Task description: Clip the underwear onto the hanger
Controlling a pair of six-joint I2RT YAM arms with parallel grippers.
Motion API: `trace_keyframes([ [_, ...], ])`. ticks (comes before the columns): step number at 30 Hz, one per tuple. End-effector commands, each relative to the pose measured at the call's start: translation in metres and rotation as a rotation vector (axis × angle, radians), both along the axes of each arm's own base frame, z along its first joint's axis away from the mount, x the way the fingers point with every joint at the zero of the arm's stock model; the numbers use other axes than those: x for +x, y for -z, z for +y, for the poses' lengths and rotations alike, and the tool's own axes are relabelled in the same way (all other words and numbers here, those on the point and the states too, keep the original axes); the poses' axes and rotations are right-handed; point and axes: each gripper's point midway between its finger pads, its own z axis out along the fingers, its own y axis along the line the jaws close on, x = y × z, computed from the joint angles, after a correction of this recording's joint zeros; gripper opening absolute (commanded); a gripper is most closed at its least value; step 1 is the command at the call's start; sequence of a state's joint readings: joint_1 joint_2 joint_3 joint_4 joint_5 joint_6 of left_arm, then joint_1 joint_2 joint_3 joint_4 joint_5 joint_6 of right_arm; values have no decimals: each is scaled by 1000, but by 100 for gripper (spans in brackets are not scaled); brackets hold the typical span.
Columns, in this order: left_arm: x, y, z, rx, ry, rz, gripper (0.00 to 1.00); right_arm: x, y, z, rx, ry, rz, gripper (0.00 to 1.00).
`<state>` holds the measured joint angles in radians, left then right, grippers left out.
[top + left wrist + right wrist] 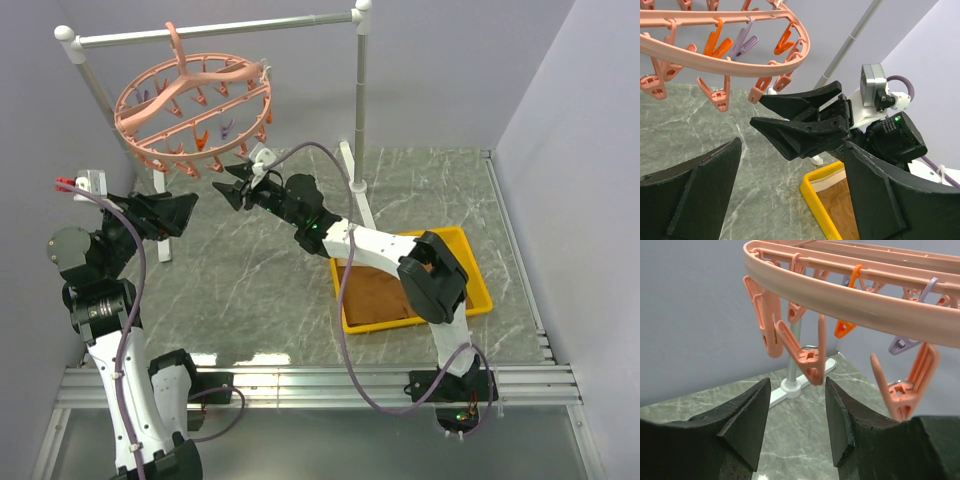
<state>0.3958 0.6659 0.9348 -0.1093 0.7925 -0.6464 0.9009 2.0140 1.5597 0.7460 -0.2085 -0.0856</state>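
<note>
The salmon-pink round hanger [190,100] hangs from the white rail at the back left, with orange and purple clips among the pink ones. The brown underwear [378,295] lies flat in the yellow tray [480,280]; its tan waistband shows in the left wrist view [832,181]. My right gripper [228,180] is open and empty, raised just under the hanger's near rim, a pink clip [807,357] hanging just above its gap [796,390]. My left gripper [190,212] is open and empty, held above the table left of the right gripper.
The white and grey rail [220,28] stands on two posts with white feet [355,185] on the marble table. Purple cables loop from both arms. The yellow tray sits at the right, under the right arm's elbow.
</note>
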Motion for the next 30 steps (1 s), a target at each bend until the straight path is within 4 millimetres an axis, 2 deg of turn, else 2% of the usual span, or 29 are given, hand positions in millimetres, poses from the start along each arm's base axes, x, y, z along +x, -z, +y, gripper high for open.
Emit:
trace_keyframes([
  [1, 0, -8, -4, 40, 36, -53, 88, 3, -35, 4, 67, 11, -81, 55],
  [4, 4, -6, -2, 44, 37, -43, 87, 11, -34, 5, 69, 41, -69, 54],
  [11, 12, 2, 3, 43, 21, -14, 82, 15, -36, 5, 67, 58, -81, 53],
  [17, 28, 7, 20, 18, -75, 12, 73, 13, -37, 7, 50, 56, -109, 49],
  [22, 35, 0, 26, -14, -139, -6, 63, 7, -37, 11, 23, 62, -148, 47],
  [24, 39, 0, 23, -23, -126, -5, 58, 5, -36, 12, 17, 63, -157, 46],
  [30, 53, 10, 10, -62, -107, 35, 55, -1, -40, 16, 16, 73, -169, 45],
])
